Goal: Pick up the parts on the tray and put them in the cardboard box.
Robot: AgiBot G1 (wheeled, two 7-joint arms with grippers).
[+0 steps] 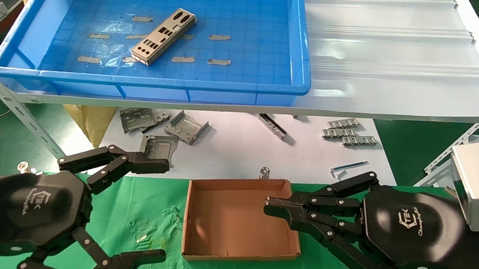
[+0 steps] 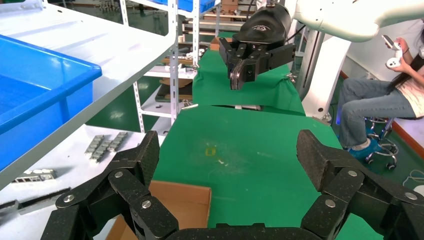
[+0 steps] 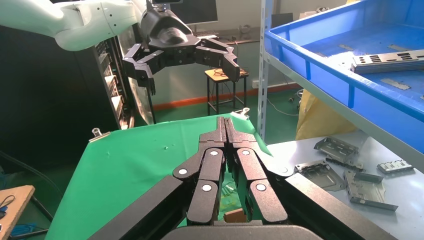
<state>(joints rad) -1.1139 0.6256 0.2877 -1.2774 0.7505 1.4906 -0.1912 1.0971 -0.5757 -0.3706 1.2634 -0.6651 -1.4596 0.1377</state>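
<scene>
One silver-grey part [image 1: 164, 36] with punched cutouts lies at a slant on the floor of the blue tray [image 1: 151, 81] on the upper shelf; the right wrist view shows the part [image 3: 390, 60] in the tray [image 3: 345, 82] too. The brown cardboard box [image 1: 200, 236] sits on the green cloth below, its floor bare. My right gripper [image 1: 268, 203] is shut with nothing in it, its tip [image 3: 225, 122] hanging over the box's right side. My left gripper [image 1: 158, 210] stands wide open and empty to the left of the box [image 2: 180, 200], at about the tray's height.
Bent grey brackets [image 1: 186, 127] and ribbed linked strips [image 1: 347, 133] lie on the white sheet under the shelf. A white corrugated sheet [image 1: 394, 48] covers the shelf right of the tray. Slotted shelf struts [image 1: 20, 110] stand at both sides.
</scene>
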